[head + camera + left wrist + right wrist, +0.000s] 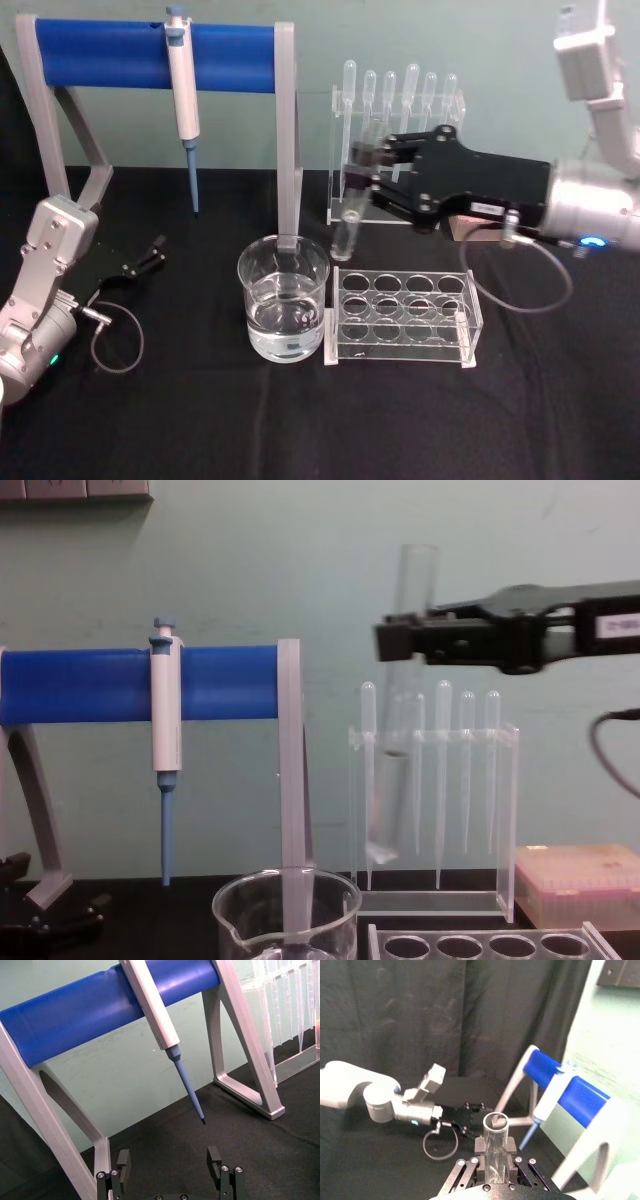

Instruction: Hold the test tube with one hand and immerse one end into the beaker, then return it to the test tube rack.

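The test tube [400, 710] is a long clear glass tube hanging nearly upright, slightly tilted, with my right gripper [402, 640] shut on its upper part. In the head view the right gripper [358, 168] holds the test tube [347, 233] just right of and behind the beaker [283, 298], which is about half full of clear liquid. The tube's rounded lower end hangs near the height of the rim of the beaker [285, 910], outside it. The right wrist view looks down on the tube's open rim [496, 1121]. My left gripper [145, 258] rests open at the far left.
A white-and-blue pipettor [183, 100] hangs on a blue-bar stand [100, 55]. Behind the tube stands a clear rack of plastic pipettes [400, 100]. A clear rack with round holes [403, 315] lies right of the beaker. A pink box [580, 880] sits at the far right.
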Controlling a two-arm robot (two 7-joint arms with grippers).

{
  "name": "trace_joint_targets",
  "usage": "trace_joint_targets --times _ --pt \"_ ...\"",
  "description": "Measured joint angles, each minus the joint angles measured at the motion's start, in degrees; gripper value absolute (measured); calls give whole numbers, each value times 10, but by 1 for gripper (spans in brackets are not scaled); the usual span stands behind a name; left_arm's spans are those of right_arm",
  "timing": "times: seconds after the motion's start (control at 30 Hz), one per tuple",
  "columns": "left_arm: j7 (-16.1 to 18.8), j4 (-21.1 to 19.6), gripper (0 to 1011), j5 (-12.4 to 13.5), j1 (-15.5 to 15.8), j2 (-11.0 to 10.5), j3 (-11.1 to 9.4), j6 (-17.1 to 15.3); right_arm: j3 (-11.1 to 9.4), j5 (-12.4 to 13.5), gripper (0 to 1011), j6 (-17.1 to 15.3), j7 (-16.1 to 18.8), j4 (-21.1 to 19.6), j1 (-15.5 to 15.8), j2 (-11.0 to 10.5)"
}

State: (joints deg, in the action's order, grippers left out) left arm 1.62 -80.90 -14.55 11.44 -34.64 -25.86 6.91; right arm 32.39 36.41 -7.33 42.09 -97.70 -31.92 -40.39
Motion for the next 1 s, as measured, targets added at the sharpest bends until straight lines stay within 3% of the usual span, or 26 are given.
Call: trace_joint_targets --times 0.23,0.4,1.0 --pt "0 0 1000 0 0 0 0 0 -12 5 231 4 -1 -6 22 -35" --pt "0 0 1000 0 0 0 0 0 -13 4 231 14 2 -2 37 -47" --pt "0 0 1000 0 0 0 0 0 -13 -9 231 22 4 13 63 -50"
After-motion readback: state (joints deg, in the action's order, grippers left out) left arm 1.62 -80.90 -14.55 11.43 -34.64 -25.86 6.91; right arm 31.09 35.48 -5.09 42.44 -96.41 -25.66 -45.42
